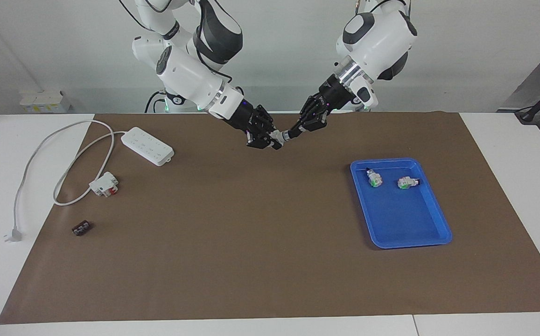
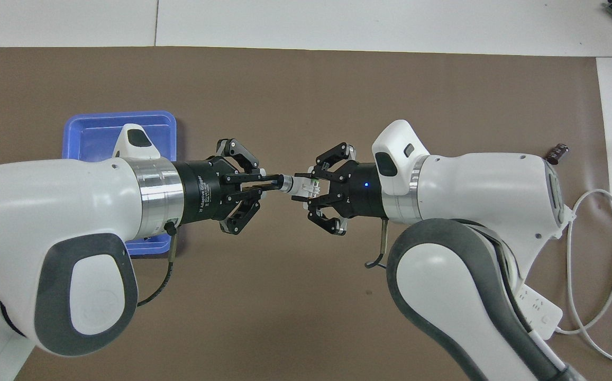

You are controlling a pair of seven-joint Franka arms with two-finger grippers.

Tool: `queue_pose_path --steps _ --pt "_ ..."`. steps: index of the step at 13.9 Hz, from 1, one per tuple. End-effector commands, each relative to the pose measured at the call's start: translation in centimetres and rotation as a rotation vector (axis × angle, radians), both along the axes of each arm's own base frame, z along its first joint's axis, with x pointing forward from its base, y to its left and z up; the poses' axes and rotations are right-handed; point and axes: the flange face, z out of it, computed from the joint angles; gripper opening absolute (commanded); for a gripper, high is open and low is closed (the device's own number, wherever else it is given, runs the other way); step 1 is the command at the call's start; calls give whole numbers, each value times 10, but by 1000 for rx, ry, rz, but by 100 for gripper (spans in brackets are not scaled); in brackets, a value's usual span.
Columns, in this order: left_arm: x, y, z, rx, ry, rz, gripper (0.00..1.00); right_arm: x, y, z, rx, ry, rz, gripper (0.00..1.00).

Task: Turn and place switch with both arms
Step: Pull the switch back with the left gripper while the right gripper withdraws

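Switch [image 2: 301, 186] held in air over the brown mat [image 1: 251, 233], between both grippers: right gripper [image 2: 306, 191] clamps its white body, left gripper [image 2: 270, 186] pinches its knob end, fingertips facing.
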Motion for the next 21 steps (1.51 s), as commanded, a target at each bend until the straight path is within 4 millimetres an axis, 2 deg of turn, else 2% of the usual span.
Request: queue_pose_path --steps 1,4,5,6,10,15,21 --pt "11 4 0 34 -71 24 0 -14 -1 0 10 21 -1 0" --pt "12 5 -1 46 -85 13 0 -14 -1 0 9 19 1 0" --pt "12 5 -1 46 -85 13 0 -14 -1 0 8 11 -1 67" --pt "12 5 -1 46 -85 13 0 -13 -2 1 7 0 -6 100" --pt "14 8 -3 88 -126 -24 0 -14 0 1 9 9 -10 100" --pt "13 12 -8 157 -222 -192 0 -14 0 1 9 9 -10 100" --pt "16 45 -17 340 -306 -491 0 -12 -2 1 -1 7 -12 100"
